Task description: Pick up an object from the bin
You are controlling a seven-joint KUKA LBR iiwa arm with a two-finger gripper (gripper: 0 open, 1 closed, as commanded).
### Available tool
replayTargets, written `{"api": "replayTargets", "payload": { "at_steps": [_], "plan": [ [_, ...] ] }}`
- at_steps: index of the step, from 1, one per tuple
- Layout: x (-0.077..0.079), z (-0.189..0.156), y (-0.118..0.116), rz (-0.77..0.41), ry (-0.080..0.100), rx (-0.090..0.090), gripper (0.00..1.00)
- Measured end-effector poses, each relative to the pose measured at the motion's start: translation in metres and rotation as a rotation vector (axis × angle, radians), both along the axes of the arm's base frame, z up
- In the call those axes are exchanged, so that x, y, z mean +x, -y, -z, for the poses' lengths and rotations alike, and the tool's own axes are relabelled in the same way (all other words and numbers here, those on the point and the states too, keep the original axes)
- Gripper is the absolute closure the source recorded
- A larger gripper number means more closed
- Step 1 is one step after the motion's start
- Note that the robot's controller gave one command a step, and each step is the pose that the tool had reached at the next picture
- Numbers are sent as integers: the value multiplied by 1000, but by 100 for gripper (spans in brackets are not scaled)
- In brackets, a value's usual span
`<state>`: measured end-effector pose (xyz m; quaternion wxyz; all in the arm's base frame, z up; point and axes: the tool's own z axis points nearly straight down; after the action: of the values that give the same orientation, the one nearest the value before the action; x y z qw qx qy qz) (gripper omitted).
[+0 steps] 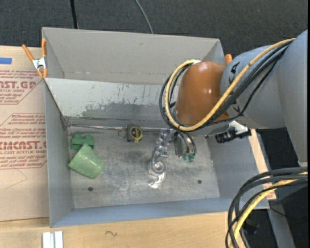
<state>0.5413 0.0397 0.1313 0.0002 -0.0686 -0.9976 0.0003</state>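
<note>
End effector [157, 173] low in the bin [59, 154], grip state unclear; green cup [86, 162] lies tipped, left.

- Red print on the paper-faced sheet [15, 123] lying left of the bin [57, 154], letters slightly tilted: near its top edge we read "AST.GP", the start cut off
- Further down the sheet, the same big red word comes round again, roughly "…CAST.G", its first letters hard to make out
- Right beneath that, a smaller red line: "…L-CAST ACRYLIC SHE…"
- The finer red lines in between are too small to read
</note>
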Motion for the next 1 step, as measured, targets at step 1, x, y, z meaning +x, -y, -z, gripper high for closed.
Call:
{"api": "replayTargets", "payload": {
  "at_steps": [1],
  "plan": [
    [0, 0, -3, -4, 1, 1, 0]
  ]
}}
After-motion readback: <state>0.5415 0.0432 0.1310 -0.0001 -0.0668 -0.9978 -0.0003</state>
